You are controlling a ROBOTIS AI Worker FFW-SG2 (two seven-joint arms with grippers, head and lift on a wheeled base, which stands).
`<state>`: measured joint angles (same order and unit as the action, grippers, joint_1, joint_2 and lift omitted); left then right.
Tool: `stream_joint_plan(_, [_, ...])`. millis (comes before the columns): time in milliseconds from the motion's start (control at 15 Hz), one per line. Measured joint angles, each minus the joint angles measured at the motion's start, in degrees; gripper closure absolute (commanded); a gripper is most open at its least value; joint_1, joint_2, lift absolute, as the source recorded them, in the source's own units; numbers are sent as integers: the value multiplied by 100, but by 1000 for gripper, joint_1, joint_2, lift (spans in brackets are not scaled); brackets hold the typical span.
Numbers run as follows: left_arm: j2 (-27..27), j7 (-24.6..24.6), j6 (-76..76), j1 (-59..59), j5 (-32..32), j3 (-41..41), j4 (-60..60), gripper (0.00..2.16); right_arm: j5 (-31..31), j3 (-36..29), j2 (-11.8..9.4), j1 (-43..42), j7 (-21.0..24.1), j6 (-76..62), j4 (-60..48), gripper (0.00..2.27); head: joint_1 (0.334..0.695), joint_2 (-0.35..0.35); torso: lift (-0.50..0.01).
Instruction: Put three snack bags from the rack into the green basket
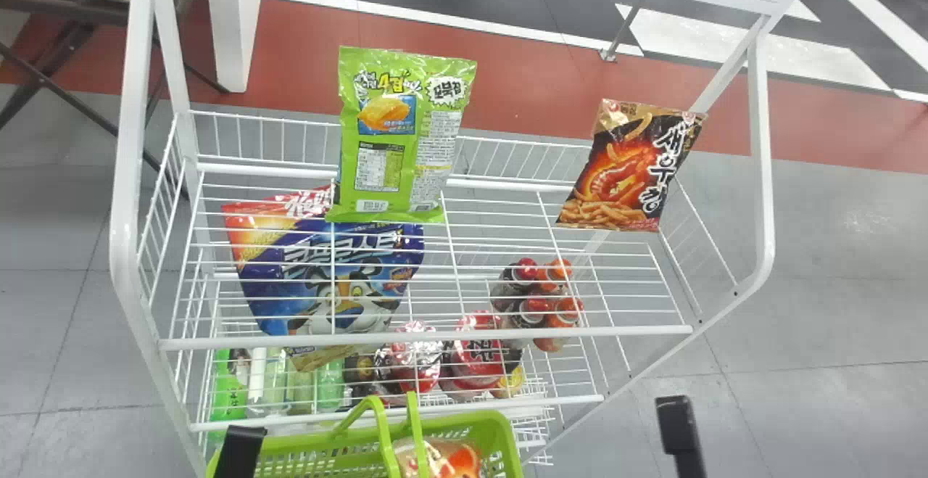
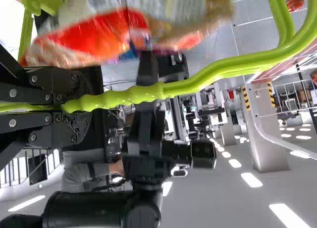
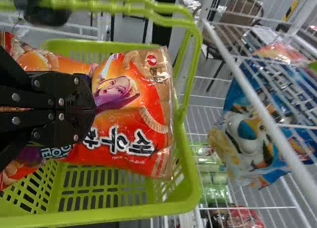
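Gripping green handle [image 2: 213, 73] with closed left hand [image 2: 90, 102], snack bag [image 3: 131, 131] with closed right hand [image 3: 94, 109]; liable to snag basket rim [image 1: 508, 440] at six o'clock if lowered off-centre.

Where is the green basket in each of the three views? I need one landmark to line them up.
Head view: bottom edge, green basket on the near side of the rack.
Left wrist view: its handle runs between the left gripper's fingers.
Right wrist view: below the right gripper, its rim around a snack bag.
Shared landmark: that red-orange bag.
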<state>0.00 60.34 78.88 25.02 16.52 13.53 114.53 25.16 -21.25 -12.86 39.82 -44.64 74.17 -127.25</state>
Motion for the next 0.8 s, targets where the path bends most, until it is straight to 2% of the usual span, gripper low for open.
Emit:
stream_joint_plan(600, [0, -7, 17, 70, -51, 84, 89, 1332, -1291, 1714, -202, -611, 934, -1543, 1516, 2246, 695, -350, 0])
stream_joint_plan(733, [0, -4, 18, 100, -52, 86, 136, 1332, -1524, 2097, -234, -748, 1302, -1950, 1902, 2240, 695, -350, 0])
stream_joint_plan(800, [0, -5, 18, 109, -52, 87, 143, 1332, -1658, 2267, -240, -781, 1476, -2068, 2021, 2125, 695, -350, 0])
